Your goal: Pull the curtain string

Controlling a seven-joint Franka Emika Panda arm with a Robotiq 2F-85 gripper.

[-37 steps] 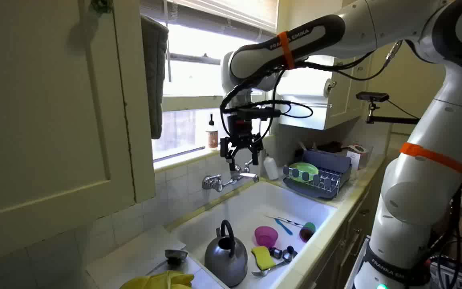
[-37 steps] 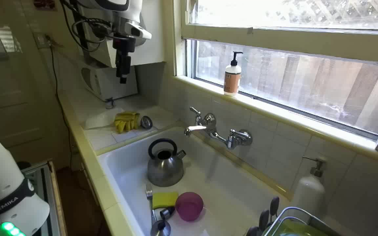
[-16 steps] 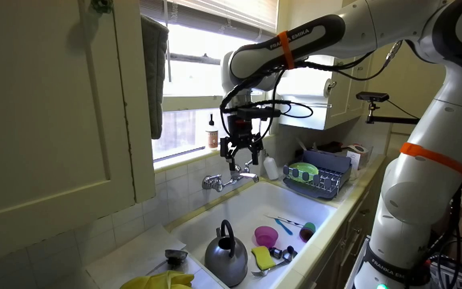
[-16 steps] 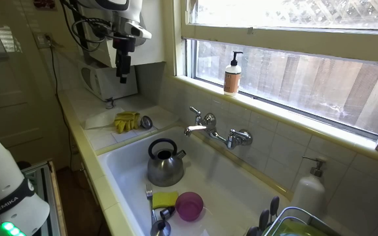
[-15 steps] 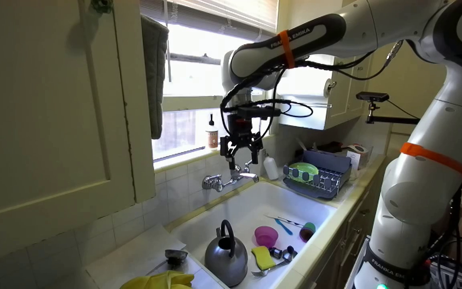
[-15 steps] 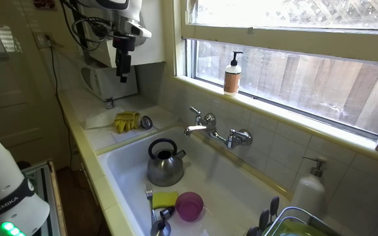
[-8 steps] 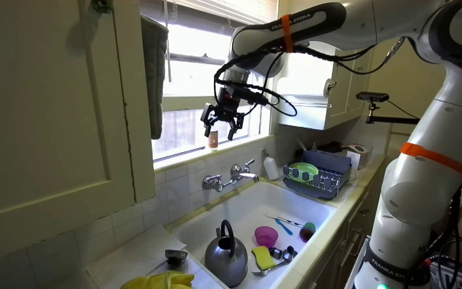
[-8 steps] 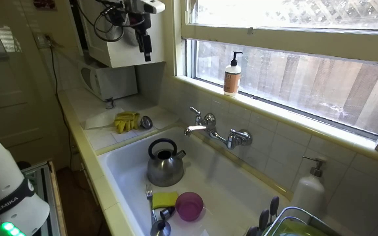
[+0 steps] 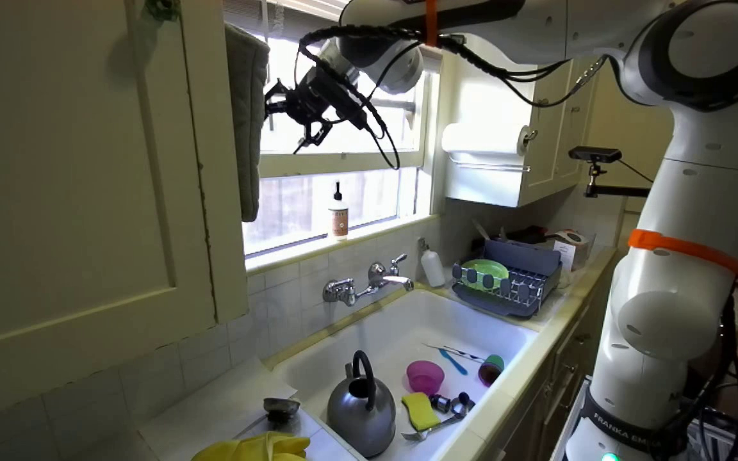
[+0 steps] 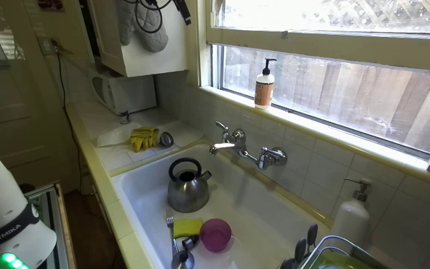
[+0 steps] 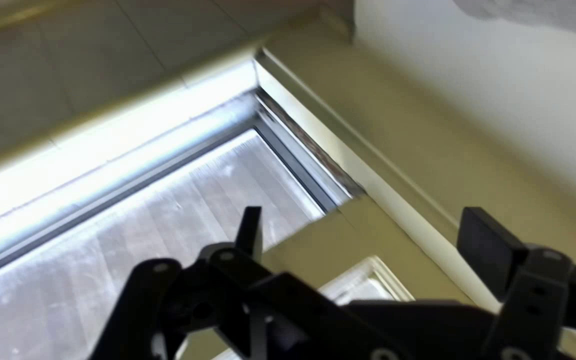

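Kitchen background: window (image 9: 343, 162) above a sink (image 9: 375, 330); grey mitt (image 9: 246, 128) hung at the window's left side.
Curtain string (image 9: 266, 25): thin cord, taken to be the task's string, hanging vertically at the window's left, near the mitt; contact with the end effector (image 11: 363, 220) cannot be confirmed.
Pull progress: approach appears to be the current step; no grasp or pull is evident. Remaining, as judged: align on the cord, close, pull.
End effector state: fingers (image 11: 251, 230) spread wide; no cord visible between them.
Arm (image 9: 689, 218): extended over the sink to upper-window height; end effector tilted, aimed left and downward in an exterior view.
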